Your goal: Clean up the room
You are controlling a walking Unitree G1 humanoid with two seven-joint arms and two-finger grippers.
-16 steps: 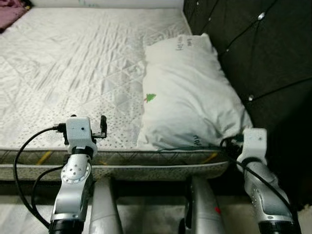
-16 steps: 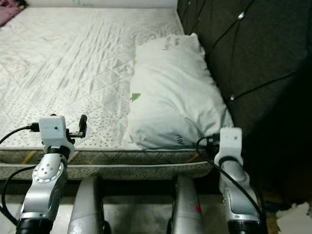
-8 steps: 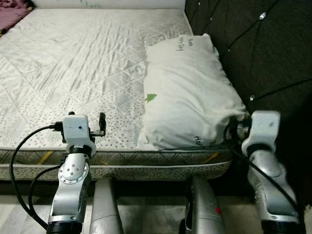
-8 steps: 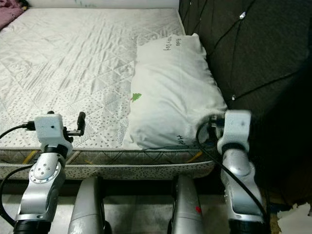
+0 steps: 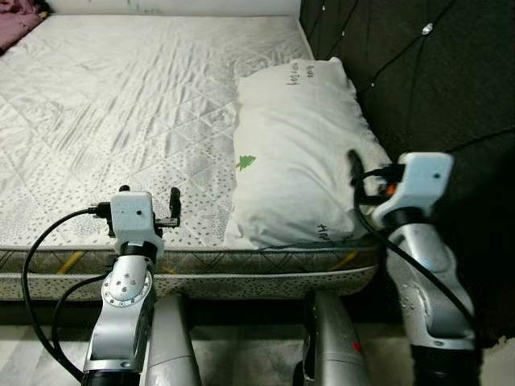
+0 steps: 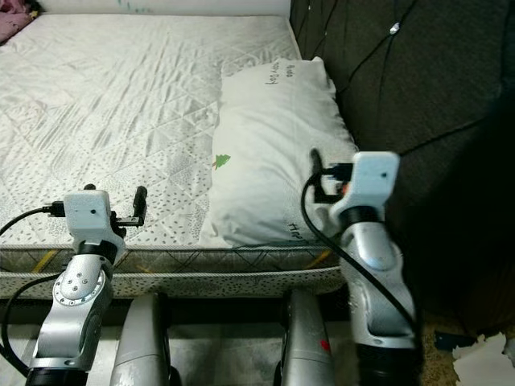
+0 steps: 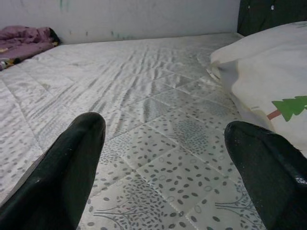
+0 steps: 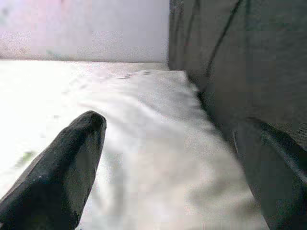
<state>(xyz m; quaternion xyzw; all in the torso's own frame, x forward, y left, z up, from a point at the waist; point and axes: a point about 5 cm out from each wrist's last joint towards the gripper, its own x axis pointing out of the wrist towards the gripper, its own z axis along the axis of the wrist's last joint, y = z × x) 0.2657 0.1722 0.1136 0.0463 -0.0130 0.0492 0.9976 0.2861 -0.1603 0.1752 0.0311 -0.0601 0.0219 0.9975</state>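
Observation:
A white pillow [image 5: 298,161] with a small green tree print lies on the bed's right side, against the dark headboard [image 5: 434,72]. The quilted mattress [image 5: 121,96] is bare over its left and middle. My right gripper [image 5: 358,173] is raised over the pillow's near right corner, open, with nothing between its fingers [image 8: 62,163]; in the right wrist view the pillow [image 8: 158,143] runs along the headboard ahead of it. My left gripper [image 5: 170,211] hangs open just above the mattress near the front edge, left of the pillow [image 7: 268,91].
A purple cloth [image 7: 26,38] lies at the bed's far left corner by the wall. The padded headboard wall closes off the right side. My own legs [image 5: 173,338] stand against the bed's front edge. White paper scraps [image 6: 483,362] lie on the floor at the right.
My right arm has risen from beside the pillow's near corner at the bed's edge to above the pillow's near end. The left arm has hardly moved.

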